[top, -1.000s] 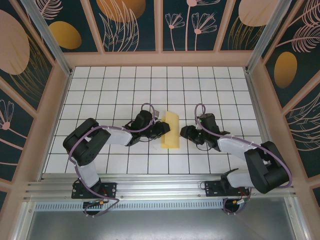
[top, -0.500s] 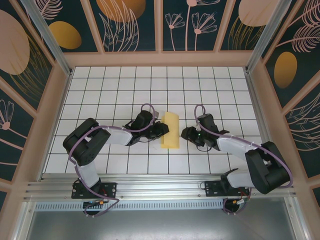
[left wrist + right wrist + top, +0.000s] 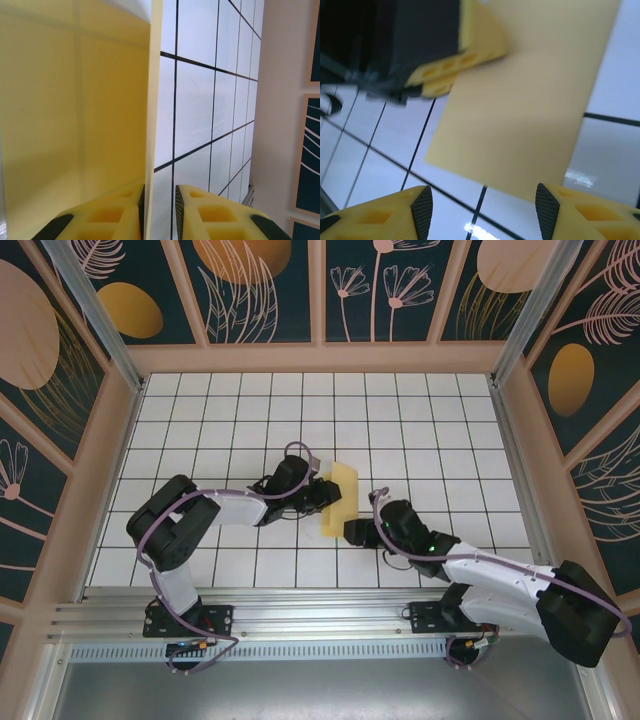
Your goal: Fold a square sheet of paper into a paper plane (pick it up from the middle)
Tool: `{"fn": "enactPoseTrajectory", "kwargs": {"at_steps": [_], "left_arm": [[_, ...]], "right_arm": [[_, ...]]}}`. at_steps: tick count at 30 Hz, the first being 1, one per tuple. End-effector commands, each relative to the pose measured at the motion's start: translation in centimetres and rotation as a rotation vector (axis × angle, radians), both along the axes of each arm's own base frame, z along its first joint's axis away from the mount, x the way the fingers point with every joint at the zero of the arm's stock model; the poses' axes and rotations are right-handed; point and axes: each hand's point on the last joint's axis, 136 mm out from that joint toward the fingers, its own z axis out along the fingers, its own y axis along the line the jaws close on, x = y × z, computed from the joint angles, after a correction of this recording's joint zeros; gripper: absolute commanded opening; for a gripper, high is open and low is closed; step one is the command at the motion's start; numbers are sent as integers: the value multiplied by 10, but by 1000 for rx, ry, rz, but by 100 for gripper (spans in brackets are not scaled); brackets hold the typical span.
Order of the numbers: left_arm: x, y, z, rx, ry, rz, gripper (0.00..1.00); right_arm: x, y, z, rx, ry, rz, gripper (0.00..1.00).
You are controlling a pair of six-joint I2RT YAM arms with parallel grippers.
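Folded: narrow pale-yellow square sheet of paper [image 3: 339,501].

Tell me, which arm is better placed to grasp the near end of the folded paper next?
Probably the right: the right gripper is open, facing the paper's near end. The left gripper is part open around its edge.

Robot lab test cell. White grid-tiled table [image 3: 420,410] boxed in by a wooden frame [image 3: 320,357] with dark panels printed with leaves and flowers [image 3: 260,285]. Aluminium rail [image 3: 320,605] along the table's near edge carries two arm bases.
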Motion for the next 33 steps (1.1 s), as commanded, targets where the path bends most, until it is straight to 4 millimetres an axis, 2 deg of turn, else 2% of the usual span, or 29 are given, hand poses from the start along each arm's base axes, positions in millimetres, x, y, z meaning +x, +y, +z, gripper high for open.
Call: {"fn": "enactPoseTrajectory", "kwargs": {"at_steps": [1,7,13,17,20,25,28,31,33], "left_arm": [[3,-1,-6,27,-4,-8,25],[3,-2,-5,21,-6,-8,26],[2,-3,-5,12,-4,-13,26],[2,-3,-6,11,-1,-16,26],[2,-3,-4,5,-3,-13,26],[1,-5,0,-7,-10,-22,26],[1,-4,1,-7,-9,-21,26],[0,-4,1,-5,-10,-23,26],[-1,-1,0,3,-12,-19,27]], "right_arm": [[5,10,18,-49,-207,33,61],[10,19,15,-207,-335,32,63],[14,33,14,-267,-397,70,65],[9,45,14,-276,-425,110,66],[4,52,9,-294,-430,141,66],[16,51,-5,-391,-418,84,67],[24,49,-9,-451,-433,35,62],[26,47,-6,-450,-445,12,52],[25,45,-6,-445,-443,7,41]]}}
